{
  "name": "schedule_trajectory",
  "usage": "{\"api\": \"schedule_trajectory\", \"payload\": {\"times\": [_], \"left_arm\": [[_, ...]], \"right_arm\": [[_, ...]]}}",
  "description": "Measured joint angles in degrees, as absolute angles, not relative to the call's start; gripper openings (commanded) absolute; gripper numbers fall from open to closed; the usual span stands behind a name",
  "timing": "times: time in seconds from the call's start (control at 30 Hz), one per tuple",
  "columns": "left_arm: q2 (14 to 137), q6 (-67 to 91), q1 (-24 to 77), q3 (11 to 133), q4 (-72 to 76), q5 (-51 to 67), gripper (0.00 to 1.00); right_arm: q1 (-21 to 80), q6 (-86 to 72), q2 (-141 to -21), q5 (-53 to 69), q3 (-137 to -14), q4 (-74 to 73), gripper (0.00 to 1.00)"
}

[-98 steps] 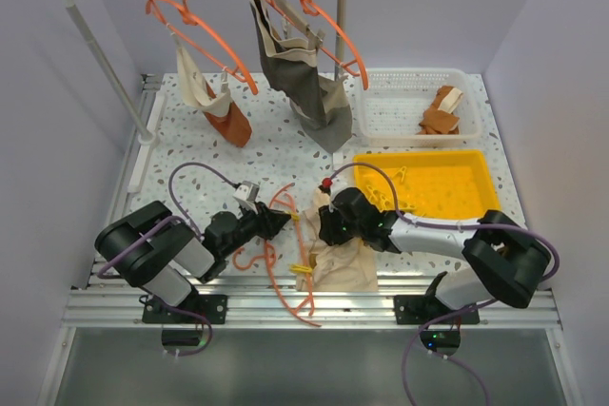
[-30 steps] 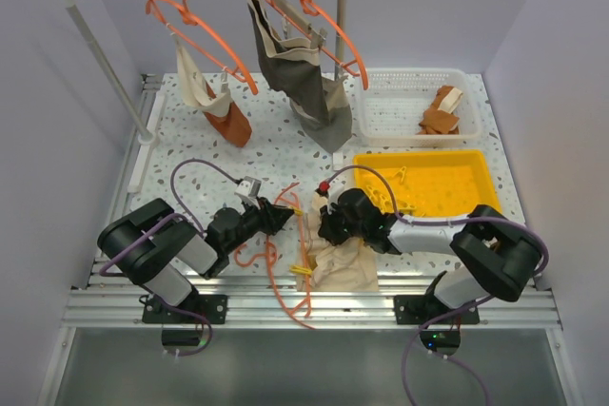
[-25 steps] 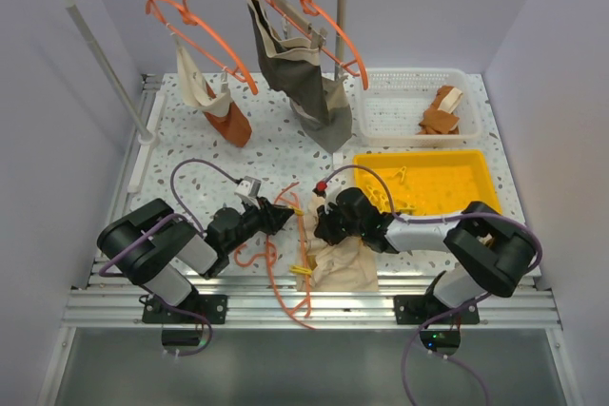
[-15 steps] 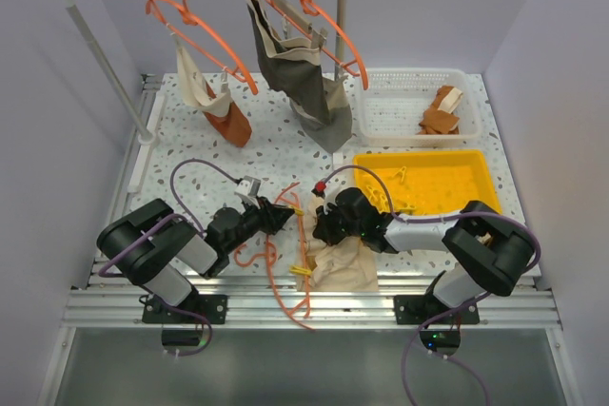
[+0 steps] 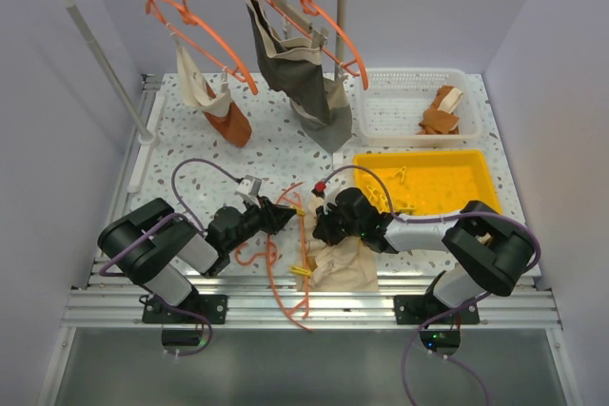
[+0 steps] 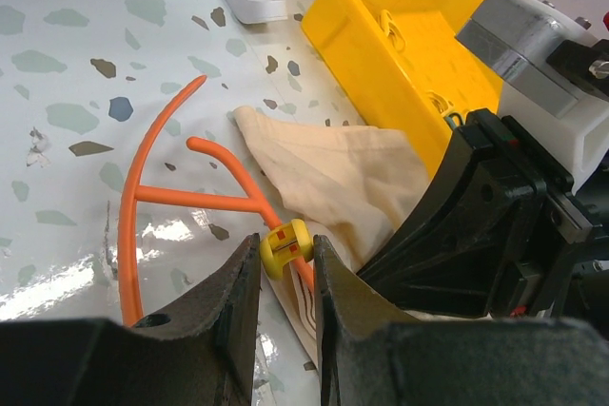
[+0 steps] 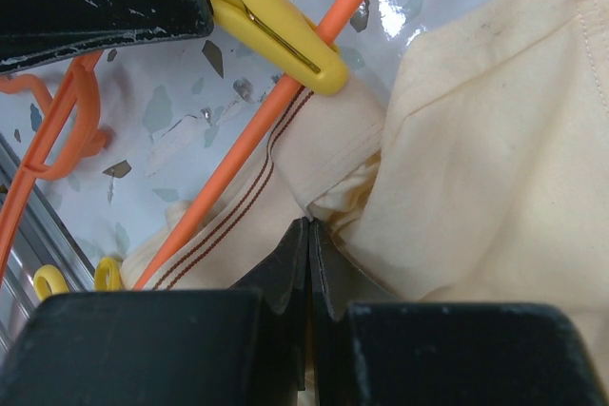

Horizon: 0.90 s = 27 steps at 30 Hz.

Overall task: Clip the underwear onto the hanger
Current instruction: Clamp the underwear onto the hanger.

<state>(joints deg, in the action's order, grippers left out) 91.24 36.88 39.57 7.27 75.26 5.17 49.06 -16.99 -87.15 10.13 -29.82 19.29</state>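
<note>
We record only a slight closing-in of both arms: the left gripper [image 6: 284,278], part-open, grips the yellow clip [image 6: 285,244] at the hanger [image 6: 162,199], and the right gripper [image 7: 309,235], fully closed, pinches the underwear [image 7: 476,140] at its fingertips, so we judge clipping imminent but unconfirmed.

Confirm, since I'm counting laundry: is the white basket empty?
No, a rust-orange cloth lies inside the white basket.

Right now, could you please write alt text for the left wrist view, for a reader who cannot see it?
The left pincer grips a small yellow clip between its dark fingers, at the thin orange hanger lying on the speckled table. Cream underwear lies beyond it, near a yellow tray.
</note>
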Motion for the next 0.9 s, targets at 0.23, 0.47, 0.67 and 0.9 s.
{"api": "schedule_trajectory", "payload": {"times": [0.23,0.47,0.67,0.9], "left_arm": [[92.1,37.7,39.6,7.2,75.2,6.7,0.04],[92.1,38.0,39.6,6.3,75.3,7.1,0.04],[92.6,38.3,39.6,6.3,75.3,7.3,0.03],[92.8,38.6,39.9,6.5,75.3,7.8,0.03]], "right_arm": [[49.1,-16.9,-87.2,10.1,-29.8,19.3,0.00],[49.1,-16.8,-87.1,10.1,-29.8,19.2,0.00],[49.1,-16.8,-87.0,10.1,-29.8,19.0,0.00],[49.1,-16.8,-86.9,10.1,-29.8,18.9,0.00]]}}
